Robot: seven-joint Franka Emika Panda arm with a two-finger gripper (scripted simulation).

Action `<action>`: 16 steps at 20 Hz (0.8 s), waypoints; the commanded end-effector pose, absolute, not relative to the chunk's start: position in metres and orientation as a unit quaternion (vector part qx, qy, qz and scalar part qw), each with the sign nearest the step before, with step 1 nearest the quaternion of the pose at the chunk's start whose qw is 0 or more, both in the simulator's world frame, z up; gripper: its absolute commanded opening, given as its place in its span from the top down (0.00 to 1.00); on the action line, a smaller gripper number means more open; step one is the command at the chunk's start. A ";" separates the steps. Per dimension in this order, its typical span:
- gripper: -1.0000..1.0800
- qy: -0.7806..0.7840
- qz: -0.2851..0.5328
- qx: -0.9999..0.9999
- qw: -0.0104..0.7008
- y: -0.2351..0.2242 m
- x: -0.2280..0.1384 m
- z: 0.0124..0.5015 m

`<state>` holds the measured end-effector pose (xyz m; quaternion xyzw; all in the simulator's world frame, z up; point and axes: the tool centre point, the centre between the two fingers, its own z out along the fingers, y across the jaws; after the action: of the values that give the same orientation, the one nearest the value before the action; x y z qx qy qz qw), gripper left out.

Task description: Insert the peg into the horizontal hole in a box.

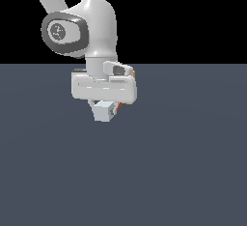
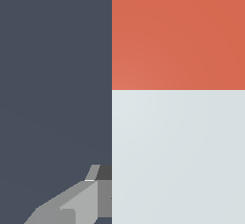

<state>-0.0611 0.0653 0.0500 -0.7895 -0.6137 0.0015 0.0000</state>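
Observation:
In the exterior view the arm's white hand hangs low over the dark floor, and my gripper [image 1: 104, 109] is shut on the peg [image 1: 103, 112]. The peg points roughly toward the camera, so its pale grey-white end face shows below the hand. A sliver of its red part [image 1: 120, 107] peeks out behind. The wrist view is very close. There the peg [image 2: 178, 156] fills one side, with its red part [image 2: 178, 34] meeting the white part. One grey finger [image 2: 79, 204] lies against the white part. The box and its hole are out of view.
A flat dark blue-grey floor [image 1: 183, 172] stretches all around the hand. Above the floor's far edge the background is black. The arm's large white wrist joint [image 1: 82, 27] rises above the hand.

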 end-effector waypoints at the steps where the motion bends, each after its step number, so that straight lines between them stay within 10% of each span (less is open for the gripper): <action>1: 1.00 -0.628 0.000 -0.778 -0.001 0.093 -0.052 0.057; 16: 1.00 -0.657 0.000 -0.754 0.000 0.147 -0.038 0.066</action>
<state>-0.0398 0.1470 0.0638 -0.7541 -0.6568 0.0016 0.0008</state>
